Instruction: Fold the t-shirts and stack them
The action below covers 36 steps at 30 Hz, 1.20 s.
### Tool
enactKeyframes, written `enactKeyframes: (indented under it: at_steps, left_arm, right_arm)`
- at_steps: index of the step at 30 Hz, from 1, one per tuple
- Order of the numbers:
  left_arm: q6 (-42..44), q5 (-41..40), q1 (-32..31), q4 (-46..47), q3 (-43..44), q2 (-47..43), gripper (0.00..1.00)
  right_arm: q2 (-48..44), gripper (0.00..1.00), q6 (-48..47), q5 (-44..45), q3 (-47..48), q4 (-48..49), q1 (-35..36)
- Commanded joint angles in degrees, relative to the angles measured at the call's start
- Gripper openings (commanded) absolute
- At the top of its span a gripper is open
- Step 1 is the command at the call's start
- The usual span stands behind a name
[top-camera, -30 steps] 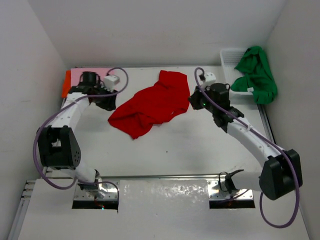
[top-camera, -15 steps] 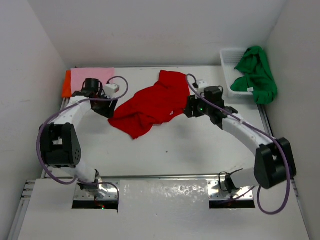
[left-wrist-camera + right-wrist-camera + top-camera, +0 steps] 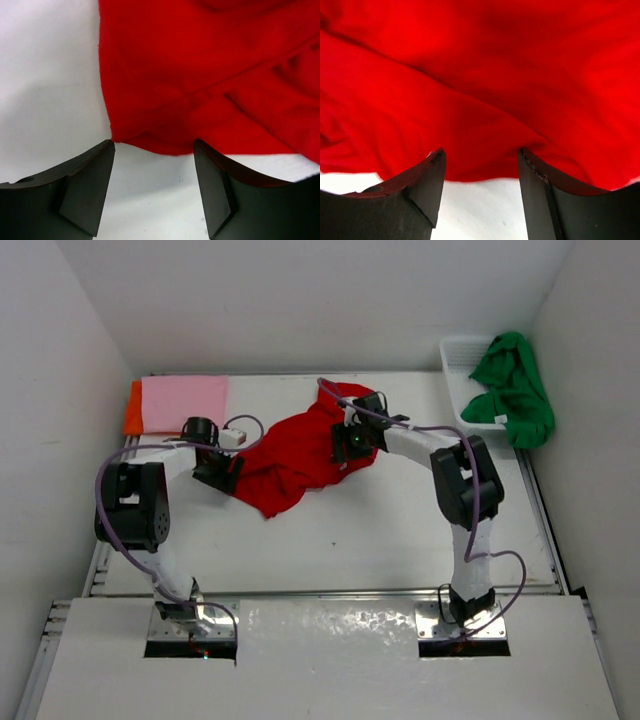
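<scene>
Red t-shirt (image 3: 300, 450): crumpled, unfolded, centre-far on table (image 3: 400, 530). Only the wrist views show its hem at the tips of the left gripper (image 3: 153, 150) and right gripper (image 3: 481, 155); both jaws apart, nothing clamped. Pink t-shirt (image 3: 185, 402) flat far left, orange t-shirt (image 3: 132, 410) at its left edge. Green t-shirt (image 3: 515, 375) draped over basket (image 3: 455, 350), far right. Both arms have closed in on the red since a second ago.

open: table (image 3: 400, 530) near side | blocked: red shirt (image 3: 295, 455) mid-table, basket (image 3: 452, 360) far right

Crumpled red shirt (image 3: 295, 455) on white table (image 3: 400, 530)
</scene>
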Motion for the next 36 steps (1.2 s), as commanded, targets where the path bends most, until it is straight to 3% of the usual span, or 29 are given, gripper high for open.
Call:
enactKeyframes:
  at_steps: [1, 12, 17, 18, 19, 20, 21, 24, 27, 31, 36]
  left_arm:
    - [-1.7, 2.1, -0.1, 4.0, 2.2, 1.0, 0.63]
    - [-3.9, 2.8, -0.1, 6.5, 5.0, 7.1, 0.63]
    - [-5.1, 5.9, -0.1, 5.9, 7.6, 9.1, 0.60]
    - [-5.3, 6.5, -0.1, 5.6, 8.3, 9.6, 0.54]
    - [-5.4, 7.9, -0.1, 5.2, 8.8, 10.0, 0.42]
    - [-5.4, 8.7, -0.1, 5.1, 8.8, 10.0, 0.42]
    - [-5.4, 9.4, -0.1, 4.9, 8.9, 10.2, 0.27]
    - [-5.3, 10.9, -0.1, 4.0, 9.5, 10.0, 0.00]
    - [-4.9, 11.8, 1.8, 3.9, 10.1, 8.0, 0.00]
    - [-3.9, 7.5, 3.6, 5.3, 13.4, 2.5, 0.00]
    - [0.3, 3.3, 3.5, 3.1, 29.9, -3.7, 0.00]
  right_arm:
    - [3.8, 0.57, -2.4, -0.9, 5.3, -3.9, 1.4]
    - [8.3, 0.58, 0.7, 0.8, 7.6, -1.1, 2.0]
    - [9.2, 0.30, 9.8, 5.5, 8.4, 2.7, 1.8]
    - [10.4, 0.26, 12.3, 5.4, 9.0, 3.1, 1.8]
    - [12.2, 0.12, 14.4, 4.9, 10.7, 2.8, 1.8]
    - [12.2, 0.05, 14.4, 4.8, 11.4, 2.8, 1.8]
    - [13.1, 0.00, 16.0, 4.8, 11.9, 2.6, 1.8]
    - [8.9, 0.00, 17.3, 8.5, 8.5, 6.1, 1.7]
    - [3.4, 0.00, 14.7, 12.9, 4.1, 8.3, 1.5]
    - [-5.3, 0.00, 9.1, 14.4, 6.7, 7.3, -0.6]
    - [-11.9, 0.00, 2.9, 13.5, 18.7, 1.9, -5.0]
